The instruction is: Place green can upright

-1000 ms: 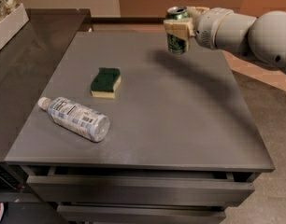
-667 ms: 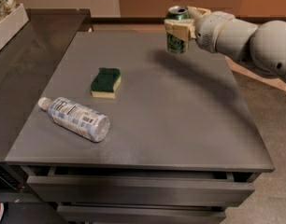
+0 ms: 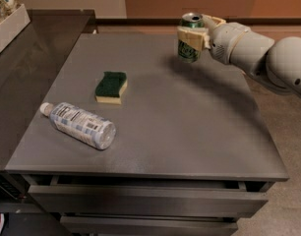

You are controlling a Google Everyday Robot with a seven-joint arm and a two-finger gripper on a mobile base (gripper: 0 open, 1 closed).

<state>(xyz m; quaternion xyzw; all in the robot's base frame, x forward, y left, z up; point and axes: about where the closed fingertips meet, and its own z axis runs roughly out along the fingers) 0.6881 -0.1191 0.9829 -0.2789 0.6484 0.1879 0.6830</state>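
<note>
We are looking across a flat dark grey desk [image 3: 160, 132] with drawers under its front edge, standing before a plain tan wall. In this one camera view, a rectangular green-and-yellow sponge [image 3: 111, 86] is lying left of the middle. A clear plastic bottle [image 3: 79, 125] is lying on its side near the front left corner. The pale two-finger gripper [image 3: 192, 35] is reaching in from the right, its fingers clamping the small dark green drink can [image 3: 189, 52] around its upper body. The can is sitting upright in the grasp, silver top upward, over the desk's far right part, well apart from sponge and bottle. Its base is not touching the desk.

We are judging the placing step to be in hand. The next move is calling for a straight lowering until the base sits flat, then parting the fingers without tipping the can.
</note>
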